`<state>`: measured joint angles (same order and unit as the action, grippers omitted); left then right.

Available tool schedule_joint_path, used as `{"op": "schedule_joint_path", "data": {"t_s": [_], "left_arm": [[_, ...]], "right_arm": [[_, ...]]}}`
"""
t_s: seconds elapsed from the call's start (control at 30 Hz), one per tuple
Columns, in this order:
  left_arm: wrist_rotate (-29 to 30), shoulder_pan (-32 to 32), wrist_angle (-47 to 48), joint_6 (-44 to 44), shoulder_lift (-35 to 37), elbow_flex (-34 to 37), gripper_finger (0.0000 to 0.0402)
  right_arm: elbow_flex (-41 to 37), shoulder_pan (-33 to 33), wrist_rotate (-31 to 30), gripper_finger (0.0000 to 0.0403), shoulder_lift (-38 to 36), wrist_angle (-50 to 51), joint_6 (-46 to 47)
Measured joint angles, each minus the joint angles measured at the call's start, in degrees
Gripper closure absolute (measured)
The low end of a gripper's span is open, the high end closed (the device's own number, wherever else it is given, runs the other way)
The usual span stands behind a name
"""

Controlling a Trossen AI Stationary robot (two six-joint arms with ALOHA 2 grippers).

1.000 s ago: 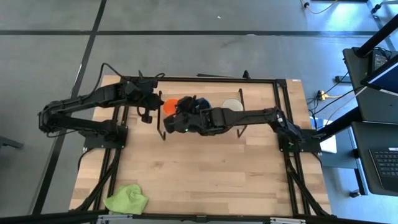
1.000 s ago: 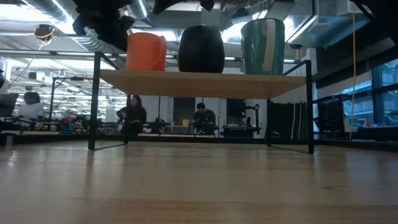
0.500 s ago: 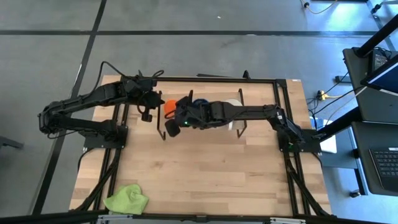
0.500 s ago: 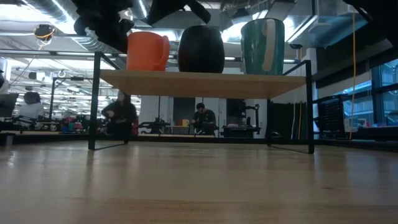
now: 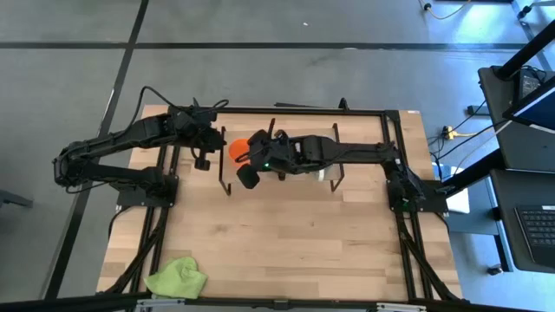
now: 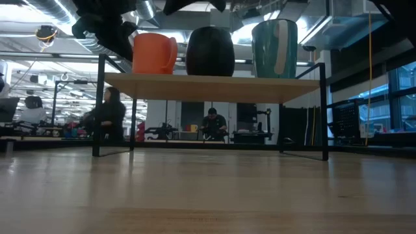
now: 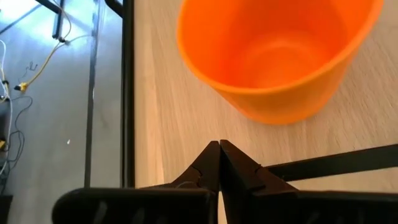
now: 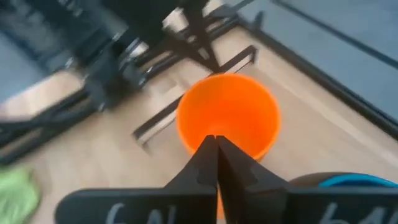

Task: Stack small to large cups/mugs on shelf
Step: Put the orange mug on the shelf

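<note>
Three mugs are seen standing in a row on the shelf (image 6: 208,86), which rests at the far side of the table (image 5: 277,234). In the low view the orange mug (image 6: 153,53) is at the left end, the dark blue mug (image 6: 210,51) is in the middle, and the teal mug (image 6: 275,49) is at the right end; all three are upright and set just beside one another. The left gripper (image 7: 219,163) is held just left of the orange mug, near its base, and its fingers are closed together on nothing. The right gripper (image 8: 216,159) is held above the shelf, over the orange mug's open mouth, with the arm stretched across the blue and teal mugs in the high view; its fingers are likewise pressed shut and no mug is gripped. A lime-green cloth (image 5: 177,277) is crumpled at the near left corner of the table, well apart from the shelf. Beyond the table, people (image 6: 107,120) are seen in the room.
</note>
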<state>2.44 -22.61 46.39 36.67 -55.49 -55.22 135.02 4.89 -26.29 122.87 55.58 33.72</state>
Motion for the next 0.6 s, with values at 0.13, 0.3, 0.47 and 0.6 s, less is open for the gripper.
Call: {"op": "schedule_joint_path", "data": {"t_s": [0.13, 0.3, 0.47, 0.6], "left_arm": [[0.0, 0.0, 1.5, 0.0, 0.0, 0.0, 0.0397], [0.0, 0.0, 2.5, 1.2, 0.0, 0.0, 0.04], [0.0, 0.0, 2.6, 1.7, 0.0, 0.0, 0.0396], [0.6, 0.0, 3.0, 3.1, 0.0, 0.0, 0.04]], "right_arm": [[0.0, 0.5, 5.7, 0.0403, -1.8, 1.1, -8.4], [0.0, 2.3, 13.2, 0.0403, -3.0, 5.9, -13.1], [-0.1, 2.8, 15.3, 0.0398, -2.5, 10.3, -18.1], [-0.1, 2.9, 10.2, 0.0392, -2.4, 9.5, -23.5]]}}
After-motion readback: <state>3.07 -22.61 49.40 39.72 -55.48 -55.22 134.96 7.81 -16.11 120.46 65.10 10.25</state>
